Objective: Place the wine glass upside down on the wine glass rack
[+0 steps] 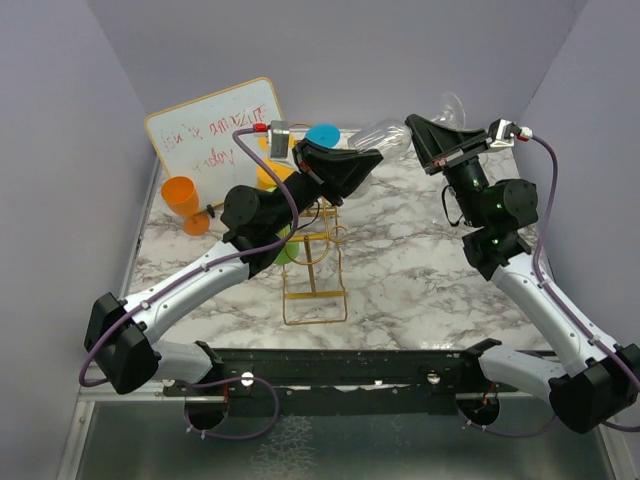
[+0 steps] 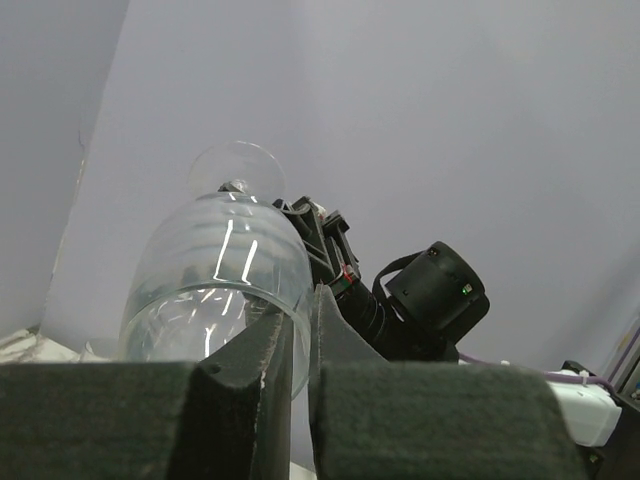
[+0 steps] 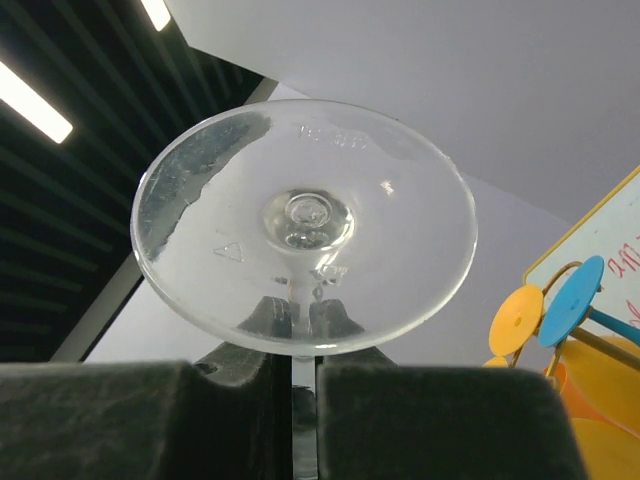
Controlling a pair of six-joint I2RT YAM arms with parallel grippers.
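Hiding most of the wine glass (image 3: 305,215) stem, the right gripper (image 3: 303,340).

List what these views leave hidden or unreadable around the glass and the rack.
- The wine glass rack: top view, the left arm covers part of its post and hooks; both wrist views miss it.
- The wine glass bowl: right wrist view, the gripper's fingers hide it.
- Lettering on the foot: right wrist view, too blurred to read.
- The whiteboard writing: top view, too small to read.

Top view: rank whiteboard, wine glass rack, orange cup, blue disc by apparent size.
1. whiteboard
2. wine glass rack, partly covered
3. orange cup
4. blue disc, partly covered, so its full size is unsure
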